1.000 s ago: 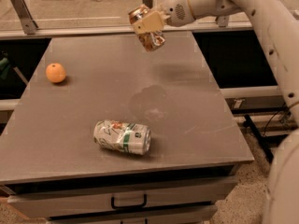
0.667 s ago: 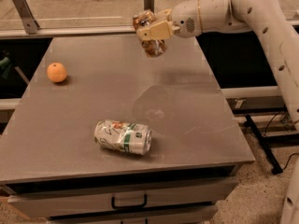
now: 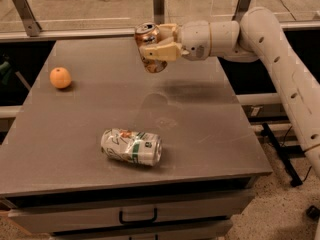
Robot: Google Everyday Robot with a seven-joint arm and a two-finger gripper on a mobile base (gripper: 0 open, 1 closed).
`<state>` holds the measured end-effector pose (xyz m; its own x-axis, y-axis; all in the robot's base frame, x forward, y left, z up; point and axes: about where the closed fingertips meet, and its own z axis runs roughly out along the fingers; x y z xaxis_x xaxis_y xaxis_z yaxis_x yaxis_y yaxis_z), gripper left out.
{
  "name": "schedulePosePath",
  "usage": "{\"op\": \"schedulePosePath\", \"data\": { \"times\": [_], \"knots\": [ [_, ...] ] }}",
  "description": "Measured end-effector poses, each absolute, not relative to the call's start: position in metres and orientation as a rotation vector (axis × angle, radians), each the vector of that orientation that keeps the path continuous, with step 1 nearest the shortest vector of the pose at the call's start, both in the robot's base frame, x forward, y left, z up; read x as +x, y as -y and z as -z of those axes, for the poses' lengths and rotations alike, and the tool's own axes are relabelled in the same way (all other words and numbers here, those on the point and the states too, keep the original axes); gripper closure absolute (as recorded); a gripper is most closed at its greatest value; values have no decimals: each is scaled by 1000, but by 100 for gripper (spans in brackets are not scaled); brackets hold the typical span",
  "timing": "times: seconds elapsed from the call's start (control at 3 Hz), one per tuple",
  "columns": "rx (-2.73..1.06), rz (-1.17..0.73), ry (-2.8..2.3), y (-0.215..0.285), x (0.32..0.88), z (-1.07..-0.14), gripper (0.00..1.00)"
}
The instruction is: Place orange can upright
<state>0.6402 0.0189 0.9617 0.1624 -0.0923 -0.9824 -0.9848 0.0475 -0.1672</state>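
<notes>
The orange can [image 3: 150, 47] is a shiny copper-orange drink can, held nearly upright in the air above the far middle of the grey table [image 3: 90, 104]. My gripper [image 3: 159, 44] reaches in from the right and is shut on the can, its pale fingers [image 3: 161, 51] wrapped across the can's side. The can's silver top shows at its upper end. Its lower end hangs clear of the table, with a faint shadow under it.
A white-and-green can [image 3: 131, 147] lies on its side near the table's front. A round orange fruit [image 3: 60, 77] sits at the left. My arm [image 3: 280, 69] arcs down the right side. A drawer handle [image 3: 137, 216] is under the front edge.
The gripper has turned the can from a tilted pose to nearly upright and lowered it slightly, shifting a little left. The other can and the fruit have not moved.
</notes>
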Motion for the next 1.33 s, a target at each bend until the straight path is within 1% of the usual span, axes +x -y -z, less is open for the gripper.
{"op": "schedulePosePath", "data": {
  "times": [0.33, 0.67, 1.33],
  "knots": [
    [-1355, -1020, -1098, -29, 633, -942, 82],
    [-1380, -1050, -1103, -30, 630, -916, 59],
    [-1379, -1066, -1165, -13, 640, -880, 12]
  ]
}}
